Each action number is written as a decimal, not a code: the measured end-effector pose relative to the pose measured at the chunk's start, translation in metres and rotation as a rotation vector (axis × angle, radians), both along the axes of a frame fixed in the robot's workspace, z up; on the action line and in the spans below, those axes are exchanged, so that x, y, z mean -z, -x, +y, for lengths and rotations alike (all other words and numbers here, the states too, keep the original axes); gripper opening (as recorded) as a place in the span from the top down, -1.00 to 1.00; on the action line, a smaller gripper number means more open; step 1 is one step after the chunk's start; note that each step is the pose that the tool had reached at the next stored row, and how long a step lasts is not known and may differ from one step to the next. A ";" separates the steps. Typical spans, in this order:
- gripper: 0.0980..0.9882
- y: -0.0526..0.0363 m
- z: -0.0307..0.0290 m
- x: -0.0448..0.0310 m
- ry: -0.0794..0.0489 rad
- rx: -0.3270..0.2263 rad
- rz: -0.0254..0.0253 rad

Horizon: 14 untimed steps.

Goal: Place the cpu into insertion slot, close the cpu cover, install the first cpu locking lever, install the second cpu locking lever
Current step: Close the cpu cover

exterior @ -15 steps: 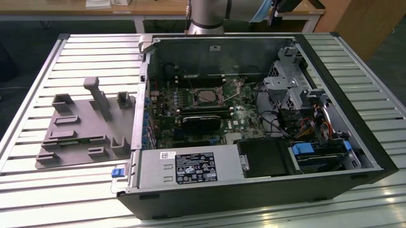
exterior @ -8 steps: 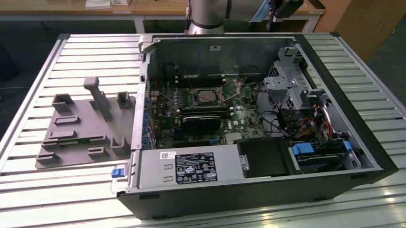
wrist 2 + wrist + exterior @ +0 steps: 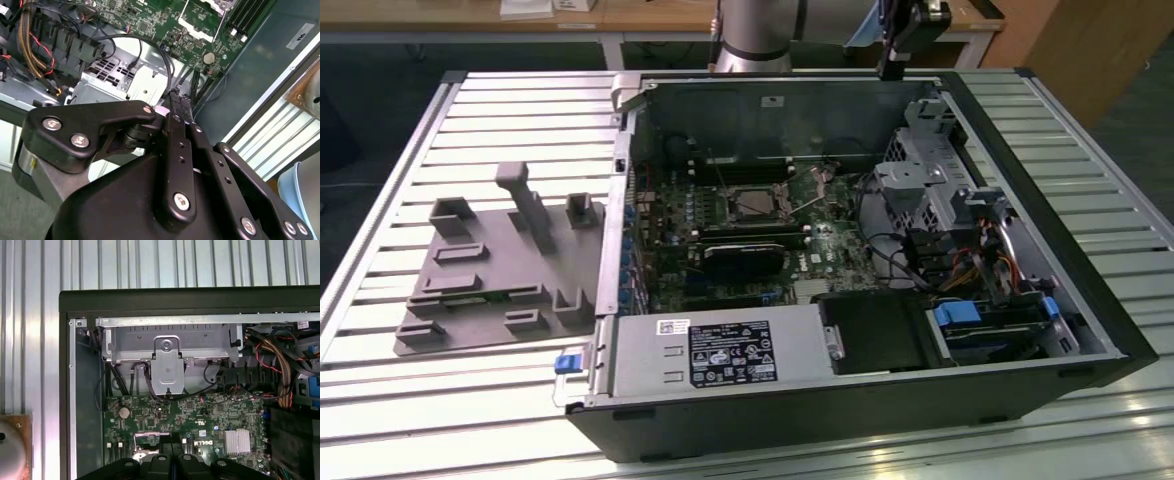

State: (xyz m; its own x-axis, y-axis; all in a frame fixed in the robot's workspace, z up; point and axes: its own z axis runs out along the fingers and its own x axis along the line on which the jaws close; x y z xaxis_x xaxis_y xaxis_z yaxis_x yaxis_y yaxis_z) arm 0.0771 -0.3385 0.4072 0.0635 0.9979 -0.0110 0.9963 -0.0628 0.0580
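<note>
My gripper (image 3: 895,66) hangs high above the far rim of the open computer case (image 3: 1067,300), on the exterior view's right. In the second wrist view its black fingers (image 3: 175,107) meet at their tips, and nothing shows between them. The insertion slot (image 3: 754,203) is a silver-framed square with a light grey centre on the green motherboard (image 3: 834,250). A silvery plate, seemingly the cpu cover (image 3: 811,184), and thin levers stand tilted up beside the slot. The slot's silvery frame (image 3: 147,442) lies just past the fingers (image 3: 161,461) in the first wrist view. The cpu lies in the slot.
A grey moulded fixture (image 3: 494,270) with several holders lies on the slatted metal table (image 3: 480,110) beside the case. Inside the case are a power supply box (image 3: 720,355), a black graphics card (image 3: 747,262), a drive cage (image 3: 921,180) and cable bundles (image 3: 987,265).
</note>
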 end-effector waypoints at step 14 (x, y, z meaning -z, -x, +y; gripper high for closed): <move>0.99 0.0007 0.0000 0.0255 0.000 0.000 0.0005</move>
State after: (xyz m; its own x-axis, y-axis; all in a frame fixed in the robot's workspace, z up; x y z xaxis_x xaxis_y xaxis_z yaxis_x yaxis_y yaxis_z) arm 0.0764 -0.3385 0.3817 0.0636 0.9979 -0.0110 0.9964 -0.0629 0.0576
